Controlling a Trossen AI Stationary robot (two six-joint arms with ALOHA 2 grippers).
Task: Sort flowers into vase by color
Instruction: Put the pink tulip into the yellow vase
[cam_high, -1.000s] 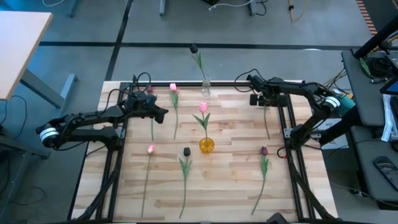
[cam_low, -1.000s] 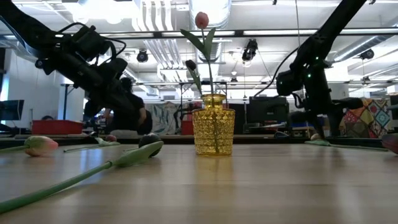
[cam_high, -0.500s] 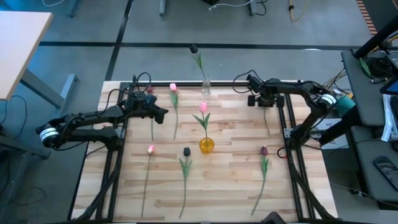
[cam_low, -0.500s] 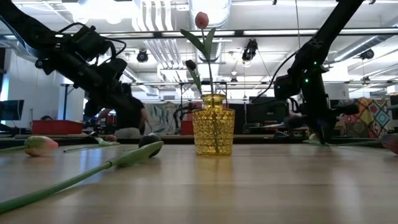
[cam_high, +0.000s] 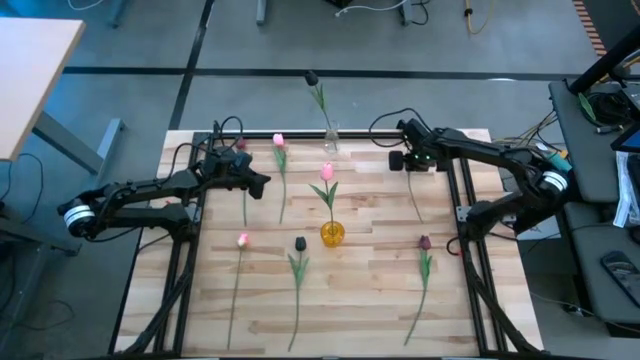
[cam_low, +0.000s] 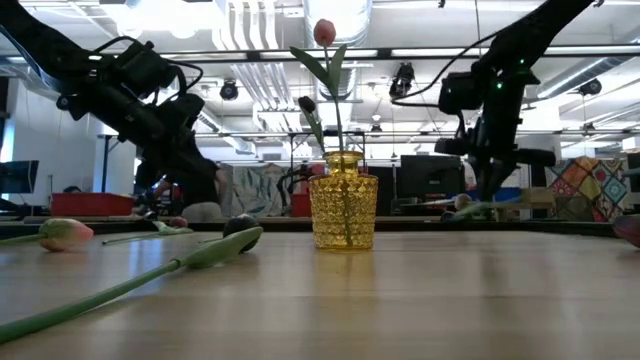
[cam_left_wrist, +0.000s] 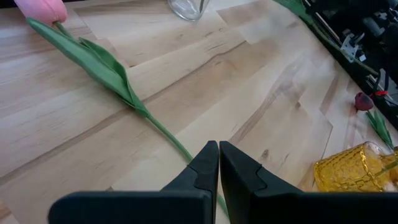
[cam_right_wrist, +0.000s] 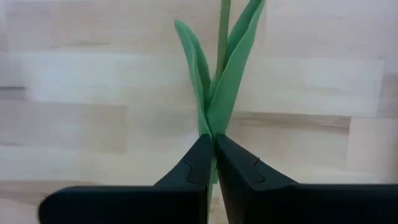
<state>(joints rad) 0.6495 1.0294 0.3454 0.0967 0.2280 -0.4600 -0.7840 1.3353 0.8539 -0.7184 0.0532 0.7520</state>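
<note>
Pinching a tulip (cam_high: 412, 190) at the far right of the table (cam_high: 370, 290), the right gripper (cam_high: 410, 160) has its fingers clamped on the thin green stem just where the leaves fork — the wrist view shows that fork rising straight out of the closed tips. In the low view the flower looks clear of the wood, though I can't be sure.

It should handle as a feather-weight: a long wiry stem, soft floppy leaves, the head swinging at one end. My judgement is that a hold near the leaf joint is sensible, since the stem is too slim and smooth to trust elsewhere and would twist in the fingers.

The left gripper (cam_high: 262, 181) waits over the far left of the table, clenched on nothing, just above the stem of a pink tulip (cam_high: 279, 141).

One pink tulip (cam_high: 326, 173) stands upright in the amber vase (cam_high: 332, 234), a squat piece of knobbly glass at mid-table. A dark tulip (cam_high: 311, 77) stands in the clear vase (cam_high: 330, 141) at the far edge — smooth and slender.

The rest lie flat on the pale planked wood: a pink one (cam_high: 243, 239) and a dark one (cam_high: 300, 243) near the front left, a maroon one (cam_high: 424, 242) at the right.
</note>
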